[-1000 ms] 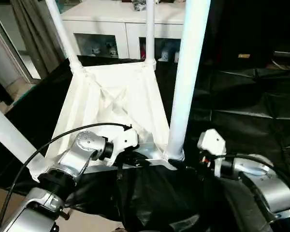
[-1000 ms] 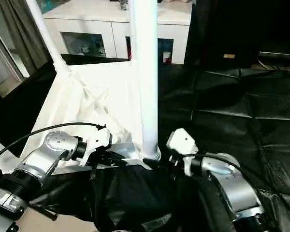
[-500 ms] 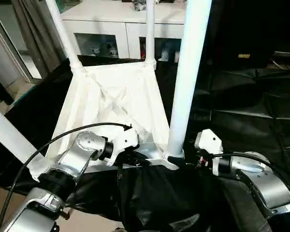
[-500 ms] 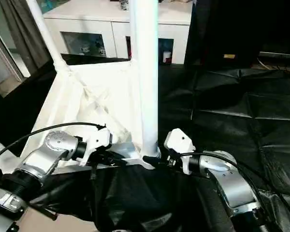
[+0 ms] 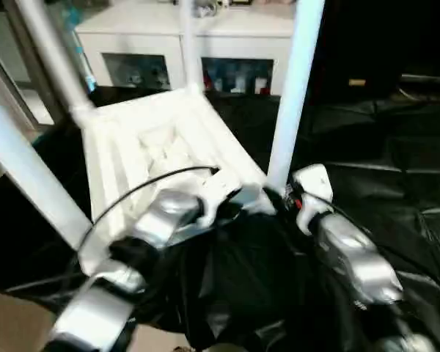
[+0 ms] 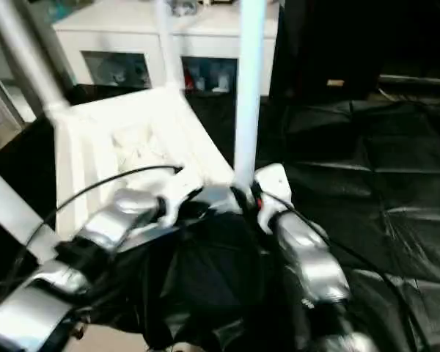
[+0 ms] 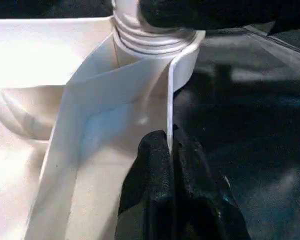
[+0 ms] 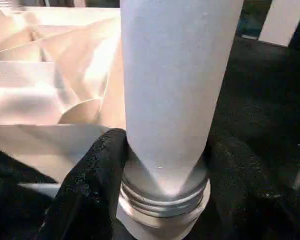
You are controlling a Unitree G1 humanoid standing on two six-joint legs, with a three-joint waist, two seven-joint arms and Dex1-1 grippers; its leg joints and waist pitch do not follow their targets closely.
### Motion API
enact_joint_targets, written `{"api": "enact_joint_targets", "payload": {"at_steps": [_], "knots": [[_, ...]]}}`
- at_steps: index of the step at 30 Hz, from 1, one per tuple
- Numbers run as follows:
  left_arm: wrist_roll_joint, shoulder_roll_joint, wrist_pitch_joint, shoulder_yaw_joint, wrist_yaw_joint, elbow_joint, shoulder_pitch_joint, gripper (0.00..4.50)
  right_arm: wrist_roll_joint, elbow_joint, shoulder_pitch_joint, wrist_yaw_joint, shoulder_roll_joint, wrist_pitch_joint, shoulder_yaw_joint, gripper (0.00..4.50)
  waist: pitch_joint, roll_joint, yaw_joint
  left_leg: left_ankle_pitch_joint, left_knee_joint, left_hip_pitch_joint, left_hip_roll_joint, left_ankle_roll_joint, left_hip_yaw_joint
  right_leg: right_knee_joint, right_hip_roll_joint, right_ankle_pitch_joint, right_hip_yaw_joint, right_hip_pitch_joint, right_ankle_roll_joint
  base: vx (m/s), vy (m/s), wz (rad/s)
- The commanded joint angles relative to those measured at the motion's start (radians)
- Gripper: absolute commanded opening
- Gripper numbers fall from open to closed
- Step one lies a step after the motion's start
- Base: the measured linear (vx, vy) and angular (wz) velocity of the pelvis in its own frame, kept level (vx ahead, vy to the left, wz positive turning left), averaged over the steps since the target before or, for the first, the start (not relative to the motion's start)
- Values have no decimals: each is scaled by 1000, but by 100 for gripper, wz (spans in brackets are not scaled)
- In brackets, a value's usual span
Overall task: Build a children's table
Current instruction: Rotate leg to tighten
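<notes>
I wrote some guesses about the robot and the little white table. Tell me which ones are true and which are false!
1. The tabletop lies upside down with legs pointing up. True.
2. The right end effector has its black fingers on both sides of a leg at its base. True.
3. The left end effector is wide open in the air. False: it is shut on the thin rim of the tabletop.
4. The table lies on bare wood. False: a black sheet is under it.
5. A white cabinet with glass fronts stands behind the table. True.
</notes>
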Motion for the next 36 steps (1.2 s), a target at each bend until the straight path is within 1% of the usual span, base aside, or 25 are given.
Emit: {"api": "enact_joint_targets", "payload": {"at_steps": [1,2,3,4,5,6,7,8,9,11,12,13,14,17,19,20,21,22,23,26,27,30,32,34,36], "knots": [[-9,-29,-38,12,41,1,-17,0,21,47,32,76,46,40,72,283,-31,-19,-6,-356,-99,35,98,-34,-56,-88,-76,-166,47,-12,-185,0,0,0],[-8,-17,-52,3,18,-5,-6,0,31,26,30,111,31,31,77,286,-32,-25,-5,-338,-97,30,98,-14,-54,-89,-78,-163,46,-8,-191,0,0,0],[-8,-16,-53,3,16,-5,-5,0,31,25,30,113,30,30,78,289,-33,-23,-3,-319,-94,29,98,0,-54,-89,-81,-162,47,-6,-198,0,0,0],[-11,1,-71,-3,-22,-19,11,0,37,8,32,152,4,20,85,297,-33,-28,-2,-309,-92,27,98,10,-53,-90,-81,-162,46,-5,-199,0,0,0],[-18,19,-83,-7,-68,-39,28,0,41,-8,35,192,-27,8,90,297,-35,-27,-1,-277,-90,22,98,26,-53,-85,-81,-141,45,1,-205,0,0,0],[-24,29,-88,-9,-94,-52,38,0,44,-17,37,214,-45,1,93,297,-36,-26,1,-259,-90,22,99,35,-53,-84,-81,-124,44,2,-206,0,0,0],[-25,35,-89,-10,-107,-59,44,0,45,-22,38,228,-54,-2,94,297,-41,-28,2,-207,-83,18,99,62,-53,-77,-81,-62,42,8,-211,0,0,0],[-29,57,-99,-14,-152,-84,61,0,46,-41,43,276,-88,-17,97,297,-44,-23,4,-145,-74,16,99,103,-50,-69,-83,25,39,8,-229,0,0,0],[-29,57,-99,-14,-152,-84,61,0,46,-41,43,276,-88,-17,97,297,-44,-25,3,-129,-72,14,98,119,-49,-66,-81,50,37,9,-233,0,0,0],[-55,110,-112,-19,-262,-129,99,0,65,-86,53,400,-169,-17,105,297,-48,-22,4,-88,-63,12,98,153,-49,-57,-79,113,33,13,-245,0,0,0],[-62,120,-113,-20,-287,-136,106,0,67,-92,55,426,-187,-17,108,297,-50,-27,4,-78,-63,12,98,162,-48,-56,-77,130,32,15,-248,0,0,0],[-74,139,-111,-24,-327,-155,118,0,71,-104,59,474,-217,-15,116,297,-52,-22,4,-61,-59,9,98,177,-48,-48,-74,157,29,13,-255,0,0,0],[-80,150,-111,-26,-352,-166,124,0,73,-109,60,502,-233,-14,119,297,-54,-22,6,-52,-56,12,100,188,-47,-44,-72,177,27,11,-261,0,0,0],[-89,183,-106,-29,-409,-187,134,0,88,-113,55,552,-261,-4,121,297,-60,-23,8,0,-47,13,103,219,-47,-31,-69,242,25,3,-281,0,0,0],[-89,196,-102,-28,-428,-194,136,0,92,-110,50,570,-270,-4,122,297,-57,-24,8,-2,-47,10,103,223,-47,-30,-69,232,24,1,-284,0,0,0],[-91,217,-104,-22,-456,-199,137,0,101,-103,40,607,-284,-7,126,297,-53,-25,8,-38,-50,11,103,214,-45,-35,-70,184,24,-2,-287,0,0,0],[-91,218,-104,-21,-458,-200,138,0,101,-102,39,610,-285,-7,127,297,-49,-25,8,-81,-56,11,105,195,-45,-39,-72,123,26,0,-290,0,0,0],[-92,227,-106,-18,-468,-201,138,0,105,-98,33,625,-289,-8,128,297,-48,-24,8,-101,-58,11,106,183,-45,-42,-71,96,27,-1,-290,0,0,0],[-93,234,-106,-15,-477,-203,138,0,109,-94,27,637,-290,-8,129,297,-45,-25,8,-140,-63,14,108,160,-44,-46,-71,46,29,-3,-291,0,0,0],[-92,243,-105,-9,-490,-200,134,0,115,-82,14,663,-285,-10,132,297,-42,-28,8,-191,-71,18,107,109,-43,-50,-70,-2,34,-6,-295,0,0,0],[-91,244,-105,-7,-490,-193,130,0,114,-74,9,668,-281,-14,135,270,-40,-28,7,-198,-72,18,107,98,-43,-50,-71,-1,35,-6,-296,0,0,0],[-90,242,-105,-5,-487,-187,127,0,114,-66,8,670,-277,-18,138,270,-41,-32,8,-178,-69,15,103,97,-43,-46,-75,37,36,-3,-301,0,0,0],[-90,238,-105,-3,-485,-182,123,0,118,-56,7,679,-273,-24,141,255,-44,-35,10,-150,-64,14,102,112,-41,-43,-75,75,36,0,-304,0,0,0],[-90,235,-104,1,-479,-180,121,0,128,-59,11,688,-268,-19,143,255,-43,-33,10,-136,-61,12,101,126,-41,-42,-75,94,35,0,-307,0,0,0],[-90,235,-104,3,-477,-177,120,0,130,-62,12,691,-267,-16,143,246,-41,-34,9,-141,-62,11,101,132,-42,-42,-74,82,34,0,-306,0,0,0]]}}
